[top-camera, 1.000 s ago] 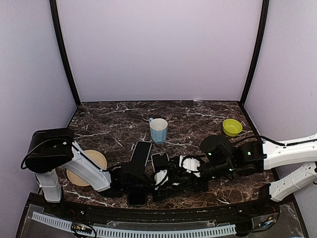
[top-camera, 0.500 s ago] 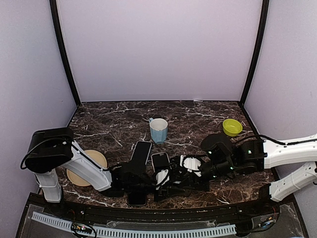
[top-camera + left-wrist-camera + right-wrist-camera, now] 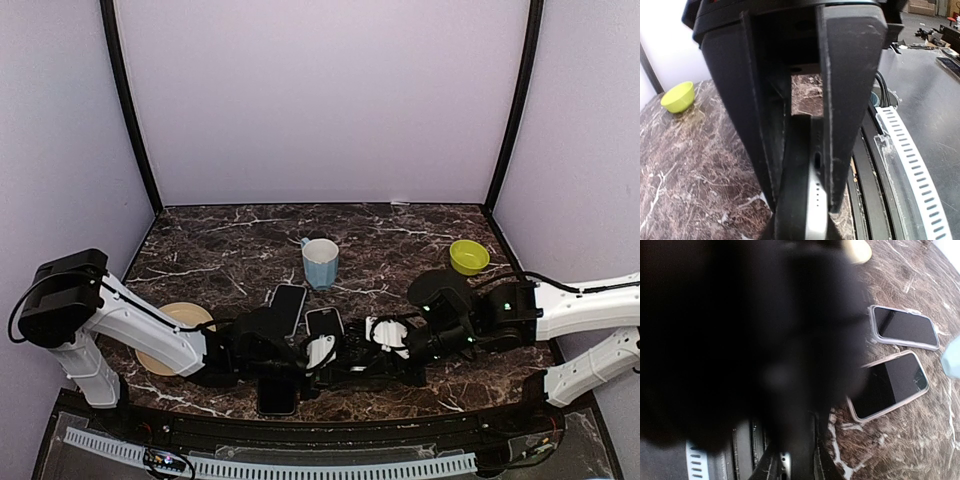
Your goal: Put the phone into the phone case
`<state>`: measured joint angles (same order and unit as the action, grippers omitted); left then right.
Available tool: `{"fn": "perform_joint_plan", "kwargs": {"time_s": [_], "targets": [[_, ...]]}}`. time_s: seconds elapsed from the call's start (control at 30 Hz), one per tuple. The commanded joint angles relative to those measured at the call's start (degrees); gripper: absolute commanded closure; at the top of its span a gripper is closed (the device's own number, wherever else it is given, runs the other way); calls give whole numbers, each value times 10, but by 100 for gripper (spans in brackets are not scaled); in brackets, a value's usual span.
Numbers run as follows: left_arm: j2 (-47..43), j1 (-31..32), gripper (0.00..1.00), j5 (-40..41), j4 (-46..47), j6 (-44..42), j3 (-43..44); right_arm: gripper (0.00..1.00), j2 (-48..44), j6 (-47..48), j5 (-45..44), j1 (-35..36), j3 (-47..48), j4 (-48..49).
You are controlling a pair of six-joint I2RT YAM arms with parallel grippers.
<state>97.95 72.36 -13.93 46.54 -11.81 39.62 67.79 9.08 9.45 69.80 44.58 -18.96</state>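
Observation:
In the left wrist view, a phone (image 3: 818, 197) with a silver edge, charging port and speaker holes stands on edge. It is pressed against a black phone case (image 3: 791, 195). My left gripper (image 3: 801, 202) is shut on the pair, one finger on each side. From above, both grippers meet low over the near middle of the table: left gripper (image 3: 335, 368), right gripper (image 3: 358, 368). The right wrist view is mostly dark blur. At its bottom the silver phone edge (image 3: 785, 466) and the dark case (image 3: 805, 452) sit between the narrow jaws of my right gripper (image 3: 795, 460).
Two phones lie flat just beyond the grippers (image 3: 287, 305) (image 3: 323, 325), and another dark phone (image 3: 277, 398) lies at the near edge. A blue mug (image 3: 320, 262), a yellow-green bowl (image 3: 468, 257) and a tan plate (image 3: 182, 322) also stand on the marble table (image 3: 230, 245).
Both grippers have narrowed onto the phone and case held between them. The left arm's shoulder has swung further left, and its forearm now lies flatter.

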Motion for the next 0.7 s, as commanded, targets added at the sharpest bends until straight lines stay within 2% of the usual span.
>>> {"fn": "perform_joint_plan", "kwargs": {"time_s": [0.0, 0.03, 0.13, 0.17, 0.23, 0.27, 0.3, 0.53, 0.67], "targets": [[-28, 0, 97, -4, -32, -27, 6, 98, -10, 7, -8, -4, 7, -2], [-27, 0, 100, -4, -34, -27, 8, 99, -9, 8, -5, -3, 7, -2], [-25, -1, 100, -2, -35, -26, 13, 97, -9, 5, -9, -3, 8, -7], [-24, -1, 100, 1, -35, -26, 13, 91, -10, 1, -18, -3, 8, -10], [-22, -4, 100, 10, -37, -19, 13, 71, -17, -4, -36, -3, 9, -23], [-21, -8, 100, 12, -40, -11, 13, 66, -22, -6, -42, -4, 8, -26], [-21, -9, 100, 15, -41, -8, 13, 64, -26, -8, -46, -4, 7, -29], [-30, -23, 100, 5, -35, 21, 6, 70, -36, -17, -73, -3, -5, -49], [-40, -25, 100, -7, -29, 24, -1, 96, -29, -15, -72, -3, -5, -49]]}}
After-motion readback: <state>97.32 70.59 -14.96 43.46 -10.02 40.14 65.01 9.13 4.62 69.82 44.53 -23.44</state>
